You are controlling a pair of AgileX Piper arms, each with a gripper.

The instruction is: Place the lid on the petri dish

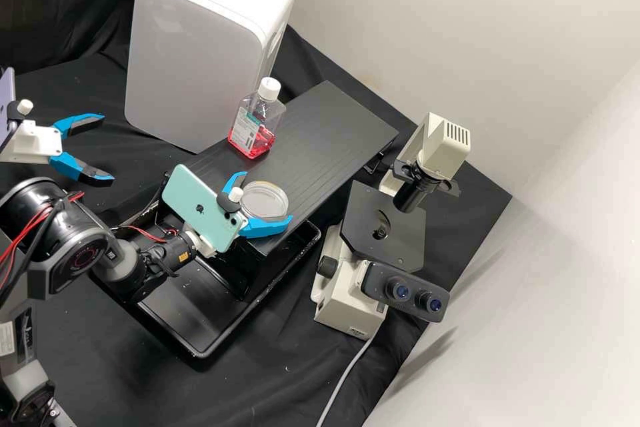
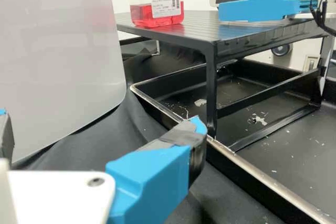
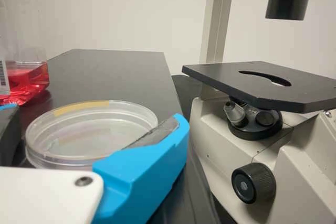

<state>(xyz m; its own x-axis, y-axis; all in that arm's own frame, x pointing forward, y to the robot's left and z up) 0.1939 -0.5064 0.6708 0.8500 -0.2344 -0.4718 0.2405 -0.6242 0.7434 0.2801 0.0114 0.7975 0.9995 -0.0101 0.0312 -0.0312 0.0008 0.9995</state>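
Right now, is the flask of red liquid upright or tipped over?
Upright: the flask stands on its base on the black platform, white cap on top, red liquid pooled at the bottom.

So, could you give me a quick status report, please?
Left gripper open beside white box. Right gripper around petri dish on shelf, grip unclear. Flask stands apart.
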